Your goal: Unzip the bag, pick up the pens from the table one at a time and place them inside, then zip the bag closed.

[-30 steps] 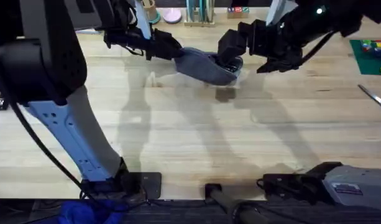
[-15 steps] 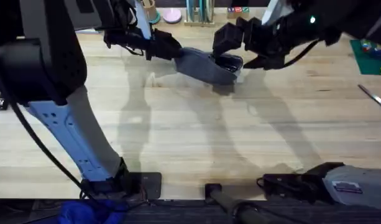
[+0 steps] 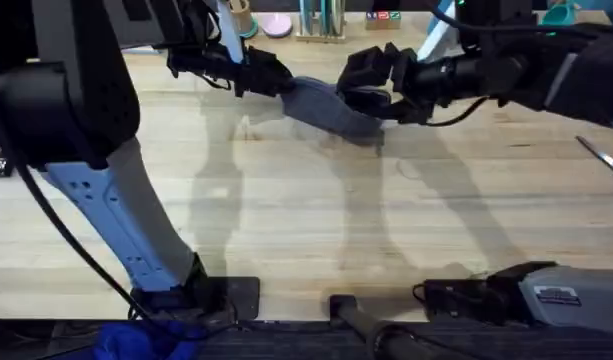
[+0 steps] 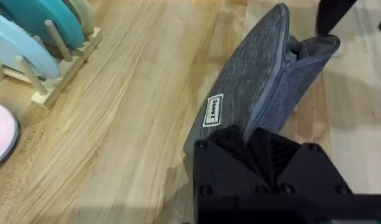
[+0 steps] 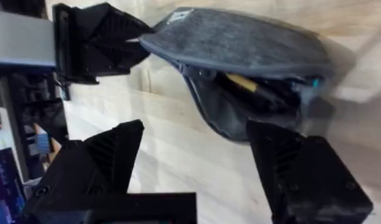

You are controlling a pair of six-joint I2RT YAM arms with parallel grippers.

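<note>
Bag [image 3: 326, 105] end pinched by left hand [image 3: 276, 78], far side of surface [image 3: 286, 220]. Right hand [image 3: 371, 85], fingers spread wide, has come down to its mouth; pens [image 5: 258, 87] inside. Zipping remains.

grey-blue denim-like bag [image 4: 252, 93], pale wooden table [image 3: 286, 210], perhaps a yellowish pen [image 5: 252, 87] inside.

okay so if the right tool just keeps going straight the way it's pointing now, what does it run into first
Most likely the bag. The right tool is open and aimed at the pouch's gaping mouth, where a pen lies inside. Beyond it the left tool clamps the bag's far end. Depth is hard to judge.
</note>
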